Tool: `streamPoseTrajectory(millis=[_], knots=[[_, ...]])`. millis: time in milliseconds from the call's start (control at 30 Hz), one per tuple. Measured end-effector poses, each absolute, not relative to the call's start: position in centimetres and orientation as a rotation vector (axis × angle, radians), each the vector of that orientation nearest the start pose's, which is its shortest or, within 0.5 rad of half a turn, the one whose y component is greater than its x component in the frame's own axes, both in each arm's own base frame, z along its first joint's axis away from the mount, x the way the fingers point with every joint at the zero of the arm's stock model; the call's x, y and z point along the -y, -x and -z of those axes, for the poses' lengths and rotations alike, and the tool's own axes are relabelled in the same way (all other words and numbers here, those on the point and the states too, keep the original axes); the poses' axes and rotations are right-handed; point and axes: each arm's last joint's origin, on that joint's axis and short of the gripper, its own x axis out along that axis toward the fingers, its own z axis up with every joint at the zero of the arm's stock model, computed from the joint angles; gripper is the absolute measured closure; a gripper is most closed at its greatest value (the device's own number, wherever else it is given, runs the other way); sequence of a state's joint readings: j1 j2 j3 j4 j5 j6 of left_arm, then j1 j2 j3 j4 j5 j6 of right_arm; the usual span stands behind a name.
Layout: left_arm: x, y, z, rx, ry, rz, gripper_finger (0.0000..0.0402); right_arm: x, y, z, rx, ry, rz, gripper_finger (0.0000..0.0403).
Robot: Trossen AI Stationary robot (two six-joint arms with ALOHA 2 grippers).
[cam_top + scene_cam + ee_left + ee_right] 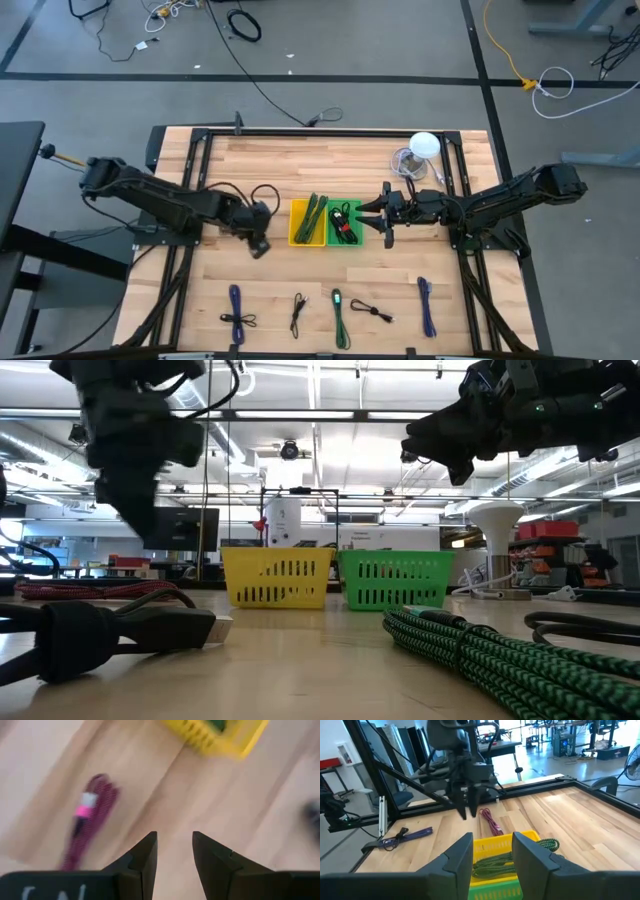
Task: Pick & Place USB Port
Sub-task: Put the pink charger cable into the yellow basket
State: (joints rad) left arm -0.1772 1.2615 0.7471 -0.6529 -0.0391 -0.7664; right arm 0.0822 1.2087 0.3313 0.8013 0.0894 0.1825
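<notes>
Flanking yellow bin (307,222) and green bin (344,224): released, empty left claw (259,243) and right claw (384,213).

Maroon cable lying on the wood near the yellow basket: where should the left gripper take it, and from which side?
Probably across the middle of the maroon cable, coming straight down, the left gripper spanning its narrow width with open jaws: it lies flat in a long, slim bundle, so both long sides look free.
</notes>
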Motion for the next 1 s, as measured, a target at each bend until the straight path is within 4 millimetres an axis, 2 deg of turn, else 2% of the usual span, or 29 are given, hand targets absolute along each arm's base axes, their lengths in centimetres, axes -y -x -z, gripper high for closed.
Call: streamPoseTrajectory(millis=[100, 200, 267, 600, 1000], knots=[[3.3, -20.6, -19.4, -1.259, 0.384, -0.325, 0.0274, -1.6, -22.5, -19.3, -0.072, -0.195, 0.015, 0.0266], [2.6, -19.7, -18.9, -1.363, 0.319, -0.397, 0.0274, -1.6, -22.5, -19.3, -0.070, -0.198, 0.015, 0.0266], [2.3, -19.4, -18.7, -1.416, 0.289, -0.379, 0.0274, -1.6, -22.5, -19.3, -0.070, -0.207, 0.015, 0.0266], [0.8, -19.5, -18.6, -1.438, 0.218, -0.342, 0.0274, -1.6, -22.5, -19.5, -0.055, -0.222, 0.017, 0.0266], [-0.1, -21.3, -16.4, -1.481, 0.217, -0.320, 0.0274, -1.6, -22.5, -19.5, -0.054, -0.223, 0.012, 0.0266]])
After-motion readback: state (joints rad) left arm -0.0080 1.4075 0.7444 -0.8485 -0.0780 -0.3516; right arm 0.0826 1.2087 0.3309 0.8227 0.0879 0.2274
